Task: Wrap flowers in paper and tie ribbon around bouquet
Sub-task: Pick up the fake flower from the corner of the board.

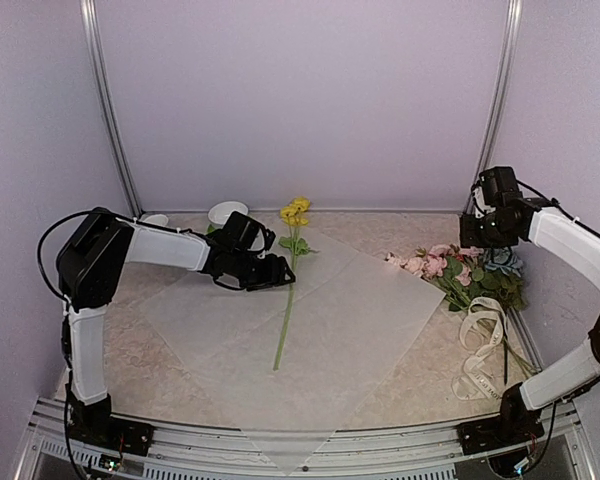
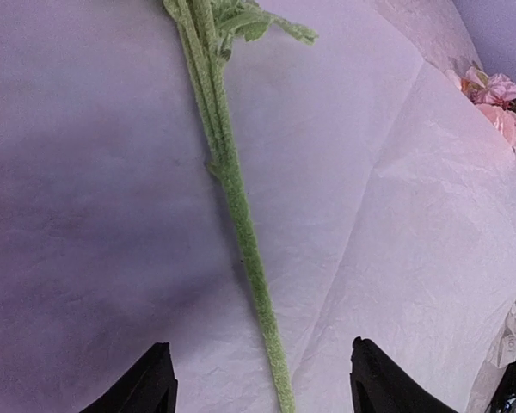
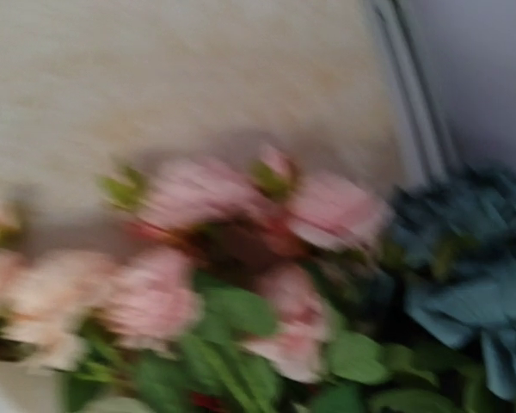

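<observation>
Spread wide, the left fingers straddle the yellow stem lying centre frame on the paper (the right fingers, spread impossible to tell, hover over the flowers at right), where a careless lift could drag stem and sheet askew.

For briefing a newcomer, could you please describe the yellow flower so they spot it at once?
Find the big white paper on the table. The yellow flower lies alone on it; the other flowers, pink and blue, are bunched at its right edge.
</observation>
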